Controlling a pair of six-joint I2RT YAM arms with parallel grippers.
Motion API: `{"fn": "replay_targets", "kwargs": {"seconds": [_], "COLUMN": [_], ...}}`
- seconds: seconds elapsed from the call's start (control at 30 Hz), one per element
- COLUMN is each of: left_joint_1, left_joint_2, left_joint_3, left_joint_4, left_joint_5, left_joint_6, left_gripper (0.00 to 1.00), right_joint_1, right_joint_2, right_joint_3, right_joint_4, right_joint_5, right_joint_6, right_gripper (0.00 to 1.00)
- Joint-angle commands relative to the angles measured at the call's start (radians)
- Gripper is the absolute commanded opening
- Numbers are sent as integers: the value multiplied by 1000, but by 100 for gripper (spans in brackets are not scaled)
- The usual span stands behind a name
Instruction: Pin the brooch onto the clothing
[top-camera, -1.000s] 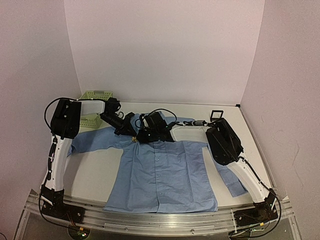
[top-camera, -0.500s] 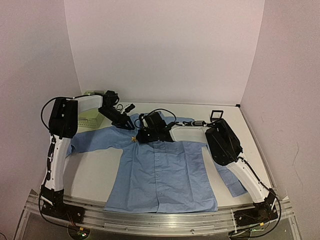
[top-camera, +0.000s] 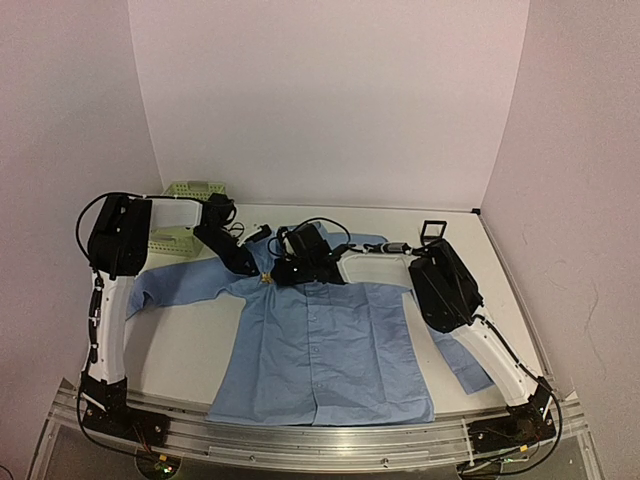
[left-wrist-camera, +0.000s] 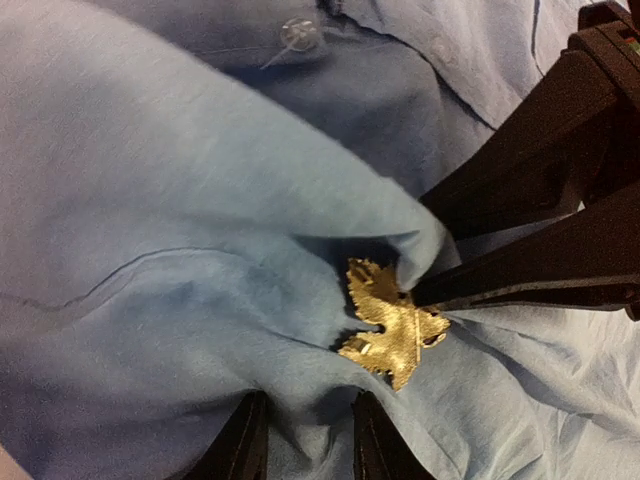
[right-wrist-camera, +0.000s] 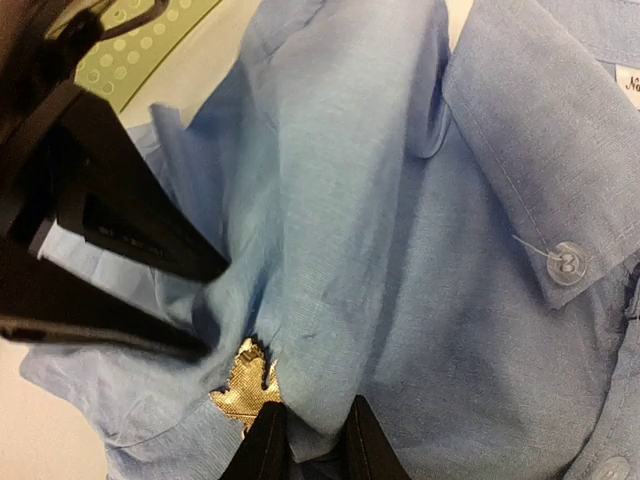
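The light blue shirt (top-camera: 330, 350) lies flat on the table, collar at the back. The brooch (top-camera: 265, 281) is a small gold leaf-like ornament on the shirt's shoulder, left of the collar. It shows in the left wrist view (left-wrist-camera: 392, 325) and in the right wrist view (right-wrist-camera: 243, 388). My left gripper (top-camera: 252, 268) is closing on a raised fold of shirt cloth just below the brooch (left-wrist-camera: 305, 440). My right gripper (top-camera: 274, 274) is part open around another fold of cloth (right-wrist-camera: 313, 440), its one finger touching the brooch's edge. The two grippers' tips meet at the brooch from opposite sides.
A green mesh basket (top-camera: 188, 190) stands at the back left behind the left arm. A small black-framed square box (top-camera: 433, 229) stands at the back right. A collar button (right-wrist-camera: 566, 263) lies right of the right gripper.
My left gripper had lifted back away from the shirt half a second ago and has come down again beside the brooch. The right gripper has stayed at the brooch.
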Motion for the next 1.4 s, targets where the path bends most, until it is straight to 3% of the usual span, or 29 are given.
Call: {"fn": "replay_targets", "kwargs": {"seconds": [0.0, 0.37, 0.63, 0.9, 1.37], "left_joint_1": [-21, -22, -10, -10, -24], "left_joint_2": [-22, -26, -8, 24, 31], "left_joint_3": [-64, -128, -112, -59, -58], "left_joint_4": [-6, -15, -19, -22, -17], "left_joint_5": [1, -20, -1, 46, 93], "left_joint_6": [44, 34, -36, -96, -83], "left_gripper": [26, 11, 0, 0, 0], "right_joint_1": [11, 9, 13, 28, 51], "right_joint_2": [76, 121, 116, 106, 167], "right_joint_3": [22, 75, 70, 60, 123], "right_joint_4": [-102, -92, -70, -60, -63], "right_joint_5": [32, 77, 60, 78, 175], "right_joint_6": [41, 131, 40, -38, -19], "right_gripper": [18, 14, 15, 13, 5]}}
